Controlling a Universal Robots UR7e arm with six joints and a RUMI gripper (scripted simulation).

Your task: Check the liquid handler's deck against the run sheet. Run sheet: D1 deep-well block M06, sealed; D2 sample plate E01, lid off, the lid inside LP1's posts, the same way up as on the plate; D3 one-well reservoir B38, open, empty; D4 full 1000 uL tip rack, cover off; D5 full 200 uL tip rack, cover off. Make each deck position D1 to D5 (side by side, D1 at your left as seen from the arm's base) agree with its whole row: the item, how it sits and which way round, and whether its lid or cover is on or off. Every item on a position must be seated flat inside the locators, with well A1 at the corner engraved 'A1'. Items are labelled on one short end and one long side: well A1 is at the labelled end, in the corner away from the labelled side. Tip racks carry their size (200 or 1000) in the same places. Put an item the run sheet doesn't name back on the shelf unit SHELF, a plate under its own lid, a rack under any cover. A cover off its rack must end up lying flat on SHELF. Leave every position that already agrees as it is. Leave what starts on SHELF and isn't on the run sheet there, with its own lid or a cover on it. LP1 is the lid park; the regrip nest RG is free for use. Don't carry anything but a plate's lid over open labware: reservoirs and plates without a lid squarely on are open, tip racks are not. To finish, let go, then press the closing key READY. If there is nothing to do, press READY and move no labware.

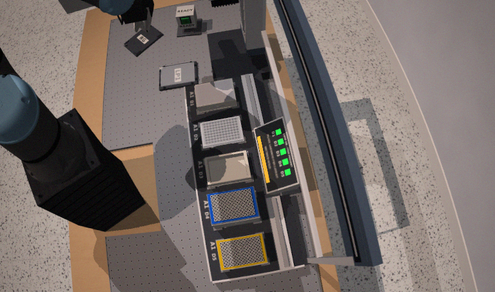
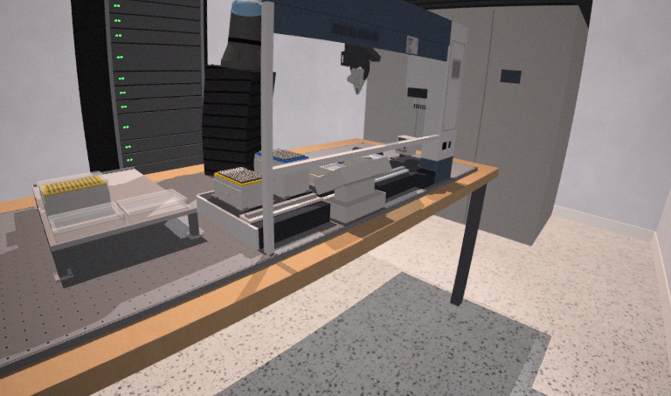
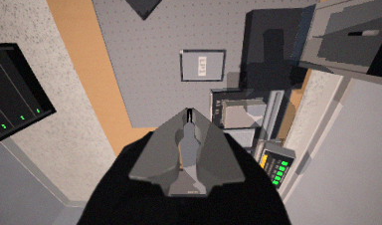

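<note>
My gripper (image 1: 145,25) is shut and empty, high above the table near the regrip nest RG (image 1: 145,36); the wrist view shows its closed jaws, and it also shows in the exterior view (image 2: 356,79). The READY key (image 1: 185,19) stands to the right of RG. The lid park LP1 (image 1: 178,75) shows a pale surface with its label; I cannot tell whether a clear lid lies in it. On the deck: a sealed deep-well block at D1 (image 1: 215,96), an open well plate at D2 (image 1: 222,131), an open reservoir at D3 (image 1: 227,168), a blue tip rack at D4 (image 1: 232,205) and a yellow tip rack at D5 (image 1: 241,251), both uncovered.
A status panel (image 1: 276,155) beside the deck shows several green lights. The shelf SHELF (image 2: 114,206) holds a covered yellow tip rack (image 2: 73,191) and flat clear covers (image 2: 150,201). The handler's gantry beam (image 2: 357,20) spans the deck. The arm's dark base (image 1: 73,172) stands at the left.
</note>
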